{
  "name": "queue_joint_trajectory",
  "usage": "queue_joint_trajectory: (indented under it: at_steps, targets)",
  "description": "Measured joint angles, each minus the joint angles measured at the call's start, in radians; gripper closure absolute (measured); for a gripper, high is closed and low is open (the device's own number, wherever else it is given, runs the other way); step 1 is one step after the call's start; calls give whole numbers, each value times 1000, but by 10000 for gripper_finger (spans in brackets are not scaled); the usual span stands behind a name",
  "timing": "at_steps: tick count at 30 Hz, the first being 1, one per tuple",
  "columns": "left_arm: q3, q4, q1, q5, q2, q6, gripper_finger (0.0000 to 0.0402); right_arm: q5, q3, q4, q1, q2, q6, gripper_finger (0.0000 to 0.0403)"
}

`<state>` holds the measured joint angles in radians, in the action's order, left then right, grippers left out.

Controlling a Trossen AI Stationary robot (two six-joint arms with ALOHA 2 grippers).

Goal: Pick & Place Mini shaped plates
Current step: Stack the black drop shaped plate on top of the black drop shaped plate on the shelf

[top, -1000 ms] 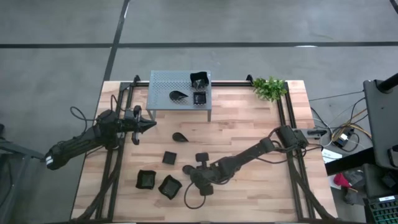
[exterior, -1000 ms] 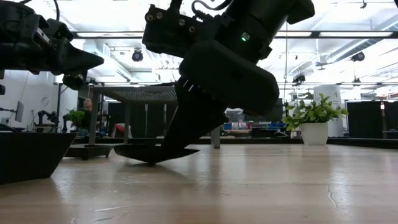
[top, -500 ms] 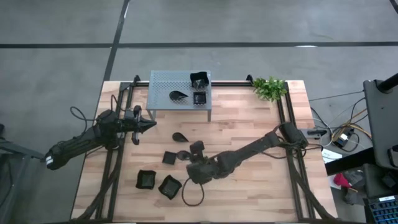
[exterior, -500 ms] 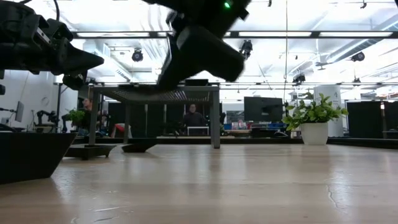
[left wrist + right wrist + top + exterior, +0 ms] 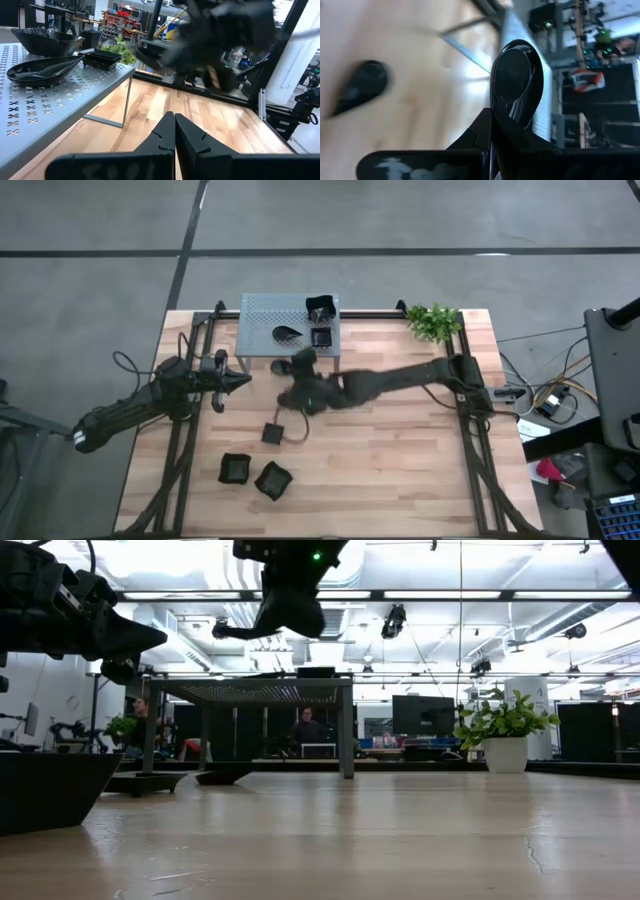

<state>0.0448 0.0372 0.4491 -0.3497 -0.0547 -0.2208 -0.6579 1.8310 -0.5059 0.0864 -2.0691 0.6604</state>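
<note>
Glossy black leaf plate [image 5: 515, 80] looks stiff, light and slippery; my right gripper [image 5: 492, 131] pinches its narrow rim edge-on, left gripper [image 5: 174, 131] waits closed.

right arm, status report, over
Right end effector shut on a teardrop plate, raised near the grey shelf. Left end effector shut, empty, waiting at table's left side. Another teardrop plate on the table below; path looks clear.

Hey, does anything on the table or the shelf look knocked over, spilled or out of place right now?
Nothing stands out. Three black dishes sit on the grey shelf, four more lie flat on the table, and the plant stands upright. The right tool holds a teardrop plate roughly level in the air.
</note>
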Motion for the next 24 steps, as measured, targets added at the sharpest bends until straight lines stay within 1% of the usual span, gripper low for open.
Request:
queue_joint_trajectory:
  at_steps: [4, 9, 13, 17, 24]
  targets:
    - [0, 0, 0, 0, 0, 0, 399, 19, 85, -32, -86, -16, 10, 394]
    - [0, 0, 0, 0, 0, 0, 399, 112, 132, -39, -173, -26, 49, 394]
    - [0, 0, 0, 0, 0, 0, 399, 227, 131, -36, -228, -26, 50, 394]
    - [0, 0, 0, 0, 0, 0, 399, 240, 104, -25, -262, -27, 46, 394]
    - [0, 0, 0, 0, 0, 0, 399, 252, 72, 43, -267, -27, 52, 394]
